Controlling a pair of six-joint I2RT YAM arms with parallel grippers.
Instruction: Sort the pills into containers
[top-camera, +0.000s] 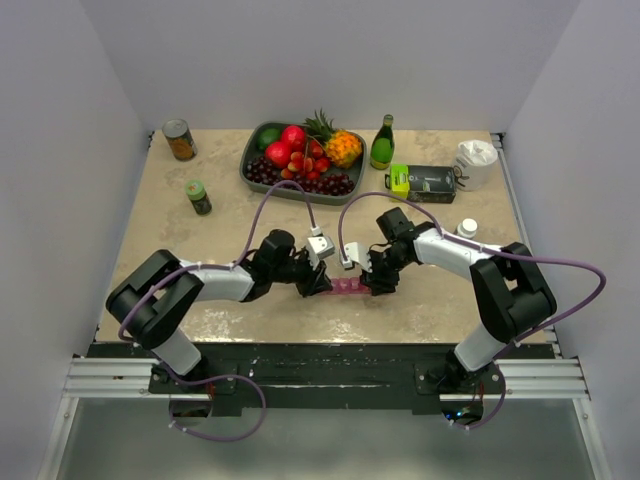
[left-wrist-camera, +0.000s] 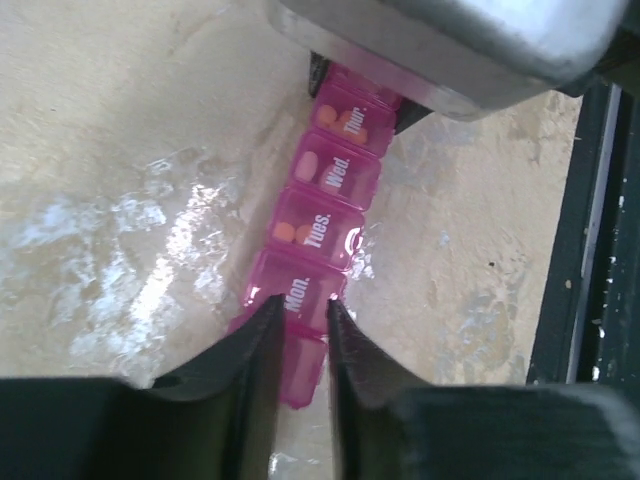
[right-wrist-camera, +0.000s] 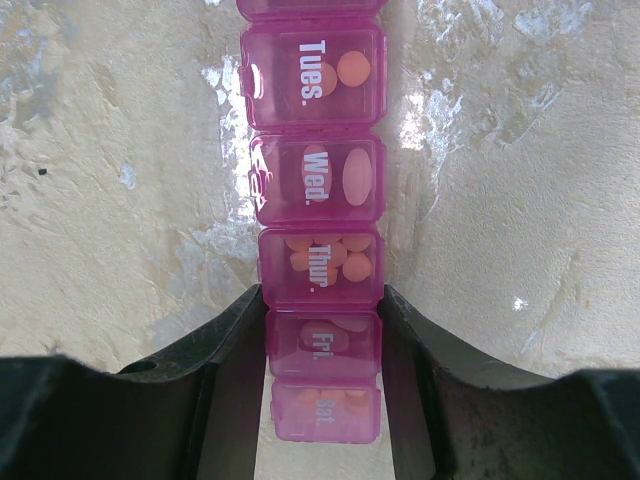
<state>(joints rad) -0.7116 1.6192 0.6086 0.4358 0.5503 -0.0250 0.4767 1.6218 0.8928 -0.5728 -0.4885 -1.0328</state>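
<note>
Long, narrow, translucent pink pill organizer (top-camera: 348, 286) lies flat on the mottled beige tabletop (top-camera: 180, 240), near the front edge and between the two arms, with its length running left to right. Labels readable: Mon., Tues., Wed., Thur., Fri., Sat.

Noted for the right gripper (right-wrist-camera: 322, 300): black fingers straddle the strip at the Fri. compartment, one pressed against each long side. It is clamped on the organizer.

Noted for the left gripper (left-wrist-camera: 301, 312): at the other end, over the Mon. compartment. Jaws stand a small gap apart, narrower than the strip, so the tips sit above the lid, not beside it. Pink plastic shows in the gap. Cannot tell whether the tips touch it.

Through the lids: round orange tablets (right-wrist-camera: 347, 68) in Tues., a pale oval tablet (right-wrist-camera: 361, 178) in Wed., a cluster of orange ones in Thur. Contents of Fri. and Sat. are blurred.

Dark tray of fruit (top-camera: 245, 168) sits at the far side, well apart from the organizer.
</note>
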